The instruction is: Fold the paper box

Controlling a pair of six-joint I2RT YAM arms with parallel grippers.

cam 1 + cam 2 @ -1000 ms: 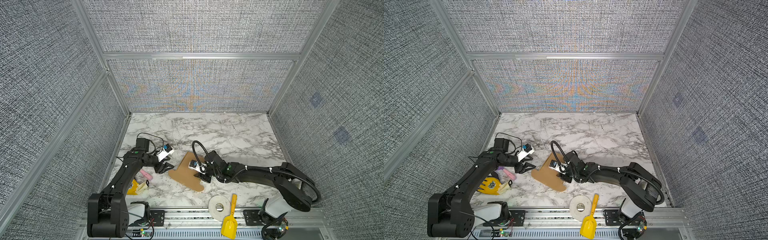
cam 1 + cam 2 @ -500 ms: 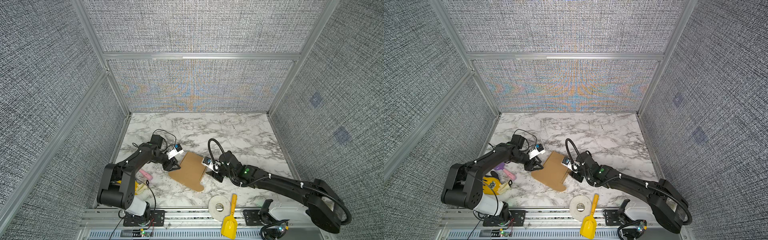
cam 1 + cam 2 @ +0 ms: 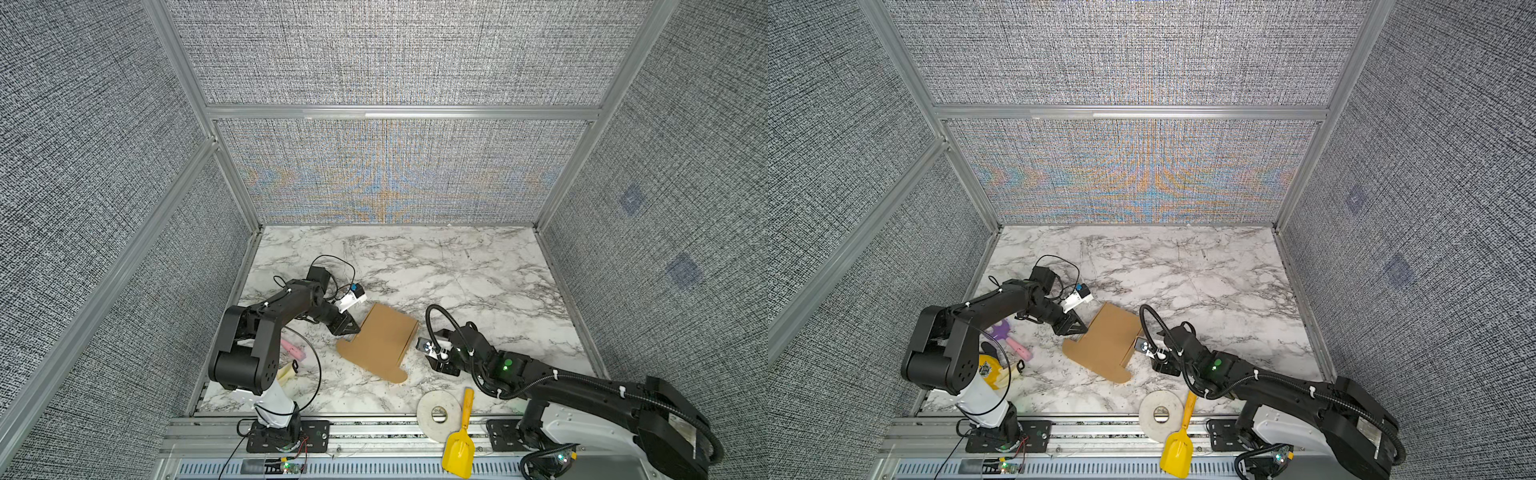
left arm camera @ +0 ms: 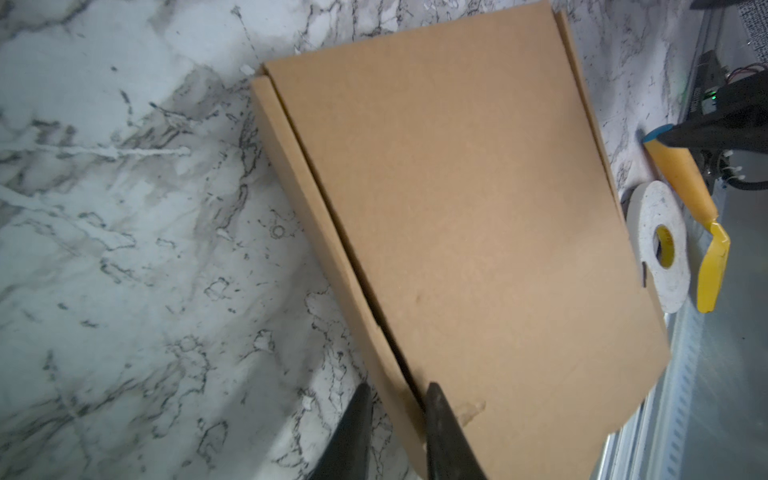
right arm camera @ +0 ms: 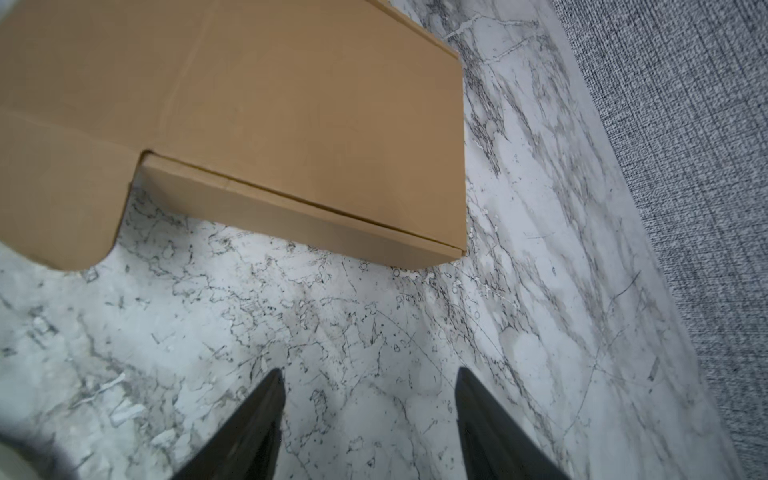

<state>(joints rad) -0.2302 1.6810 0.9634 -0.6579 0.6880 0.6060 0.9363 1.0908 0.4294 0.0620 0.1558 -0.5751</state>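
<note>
The paper box (image 3: pixel 382 340) (image 3: pixel 1108 345) lies on the marble table as a flat brown cardboard mailer, lid down, with a rounded flap sticking out at its near end. My left gripper (image 3: pixel 350 328) (image 3: pixel 1079 328) is at the box's left edge. In the left wrist view its fingers (image 4: pixel 436 411) straddle the box's side wall (image 4: pixel 386 374) with a narrow gap, one finger over the lid, the other outside with a sliver of marble showing. My right gripper (image 3: pixel 436 363) (image 5: pixel 368 386) stands open over bare marble just right of the box (image 5: pixel 291 104), touching nothing.
A white tape roll (image 3: pixel 438 411) (image 3: pixel 1160 411) and a yellow toy shovel (image 3: pixel 459 446) lie at the table's front edge. A pink toy (image 3: pixel 293 349) and a yellow toy (image 3: pixel 992 370) sit at the left near the left arm's base. Grey fabric walls enclose the table.
My left gripper moved right to the box's left edge and its jaws narrowed around the side wall. My right gripper drew back off the box to the right and opened.
</note>
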